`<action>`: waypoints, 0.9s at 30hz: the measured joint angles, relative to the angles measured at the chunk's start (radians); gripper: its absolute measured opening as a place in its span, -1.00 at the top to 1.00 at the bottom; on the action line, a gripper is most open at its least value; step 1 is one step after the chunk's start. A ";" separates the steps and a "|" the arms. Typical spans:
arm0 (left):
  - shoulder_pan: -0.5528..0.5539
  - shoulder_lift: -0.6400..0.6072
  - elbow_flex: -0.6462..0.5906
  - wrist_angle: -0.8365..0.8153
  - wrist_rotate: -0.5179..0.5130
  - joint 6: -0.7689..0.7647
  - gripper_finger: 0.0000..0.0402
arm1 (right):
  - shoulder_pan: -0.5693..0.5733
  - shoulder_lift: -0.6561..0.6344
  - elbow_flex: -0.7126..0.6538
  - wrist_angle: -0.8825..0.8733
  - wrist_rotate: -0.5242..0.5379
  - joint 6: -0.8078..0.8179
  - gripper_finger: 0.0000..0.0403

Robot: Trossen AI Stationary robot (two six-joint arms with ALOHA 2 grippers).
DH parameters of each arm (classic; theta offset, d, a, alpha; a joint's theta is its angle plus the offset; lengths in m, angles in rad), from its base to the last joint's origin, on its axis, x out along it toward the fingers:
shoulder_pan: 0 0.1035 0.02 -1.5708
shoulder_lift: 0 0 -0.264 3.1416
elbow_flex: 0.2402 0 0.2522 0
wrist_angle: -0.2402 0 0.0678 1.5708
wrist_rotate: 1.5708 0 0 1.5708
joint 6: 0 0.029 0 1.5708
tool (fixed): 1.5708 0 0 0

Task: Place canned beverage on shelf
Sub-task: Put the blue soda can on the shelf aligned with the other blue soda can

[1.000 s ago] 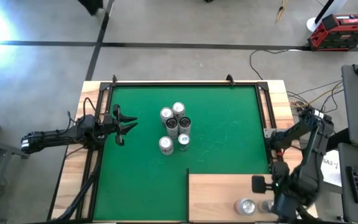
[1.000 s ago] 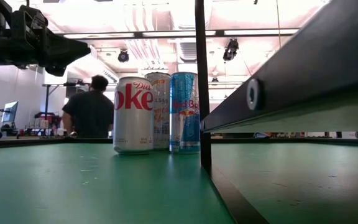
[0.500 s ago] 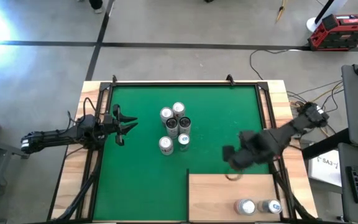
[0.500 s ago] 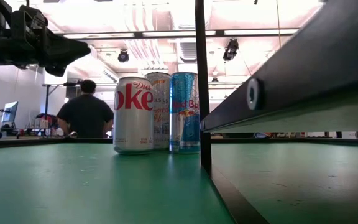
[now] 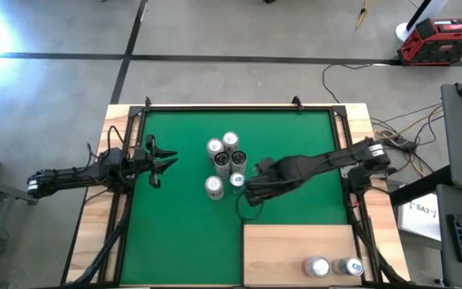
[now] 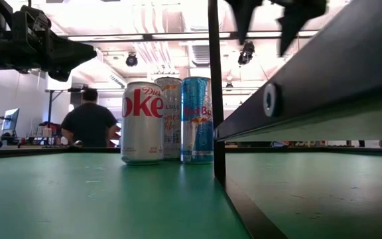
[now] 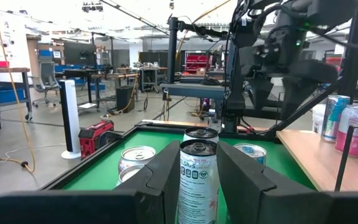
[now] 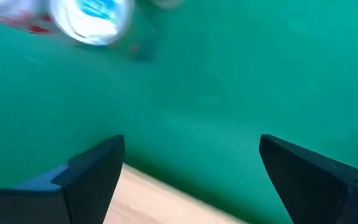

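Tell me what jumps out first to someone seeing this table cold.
A tight cluster of cans stands mid-mat on the green mat. The right tool, open and empty, reaches across the mat and hangs just beside that cluster. Two cans already sit on the pale shelf at the mat's near right corner, while the left tool waits at the mat's left edge.

Grey concrete floor (image 5: pixel 239 76) crossed by dark tape lines; a red toolbox (image 5: pixel 442 40) stands there; ceiling lights (image 6: pixel 178 16) glare overhead.
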 joint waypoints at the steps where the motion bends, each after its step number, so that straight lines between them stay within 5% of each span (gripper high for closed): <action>1: 0.000 0.000 0.000 0.000 0.000 0.000 0.56 | -0.002 0.021 0.029 0.001 0.017 -0.036 -0.81; 8: 0.000 0.000 0.000 0.000 0.000 0.000 0.56 | -0.002 0.151 0.200 0.030 0.185 -0.150 -0.81; 14: 0.000 0.000 0.000 0.000 0.000 0.000 0.56 | -0.020 0.250 0.257 0.019 0.278 -0.090 -0.81; 27: 0.000 0.000 0.000 0.000 0.000 0.000 0.56 | -0.045 0.257 0.266 0.086 0.256 -0.072 -0.81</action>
